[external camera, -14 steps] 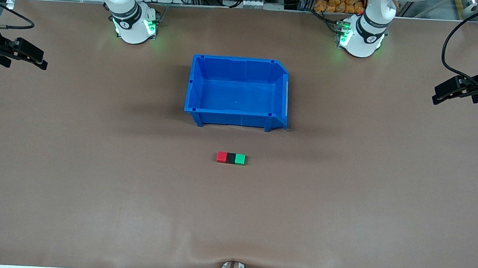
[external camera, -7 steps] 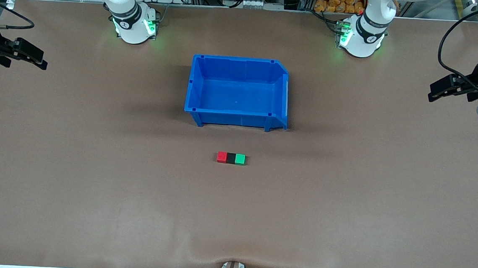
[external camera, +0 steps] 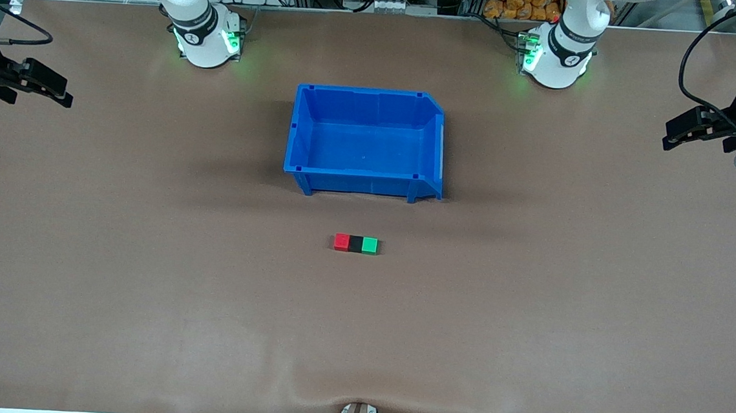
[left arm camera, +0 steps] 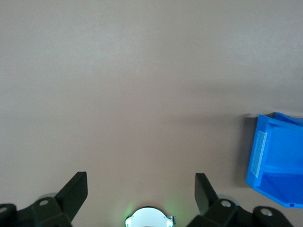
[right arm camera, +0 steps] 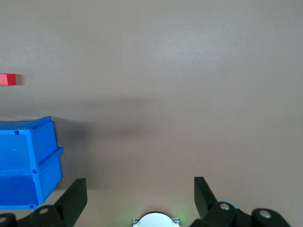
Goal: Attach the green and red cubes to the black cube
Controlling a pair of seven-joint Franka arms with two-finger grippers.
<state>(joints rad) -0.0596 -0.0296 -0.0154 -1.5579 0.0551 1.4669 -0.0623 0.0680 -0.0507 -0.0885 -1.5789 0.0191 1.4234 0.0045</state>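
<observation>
Your job looks done: red cube, black cube and green cube sit joined mid-frame below the bin, with left claw and right claw open, empty, at the frame's edges.

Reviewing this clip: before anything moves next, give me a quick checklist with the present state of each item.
1. Red cube touching black cube: ok.
2. Green cube touching black cube: ok.
3. Whether they are really attached: cannot tell.
4. Left gripper open, over the table's left-arm end: ok.
5. Right gripper open, over the right-arm end: ok.
6. Bin apart from the cubes: ok.
</observation>
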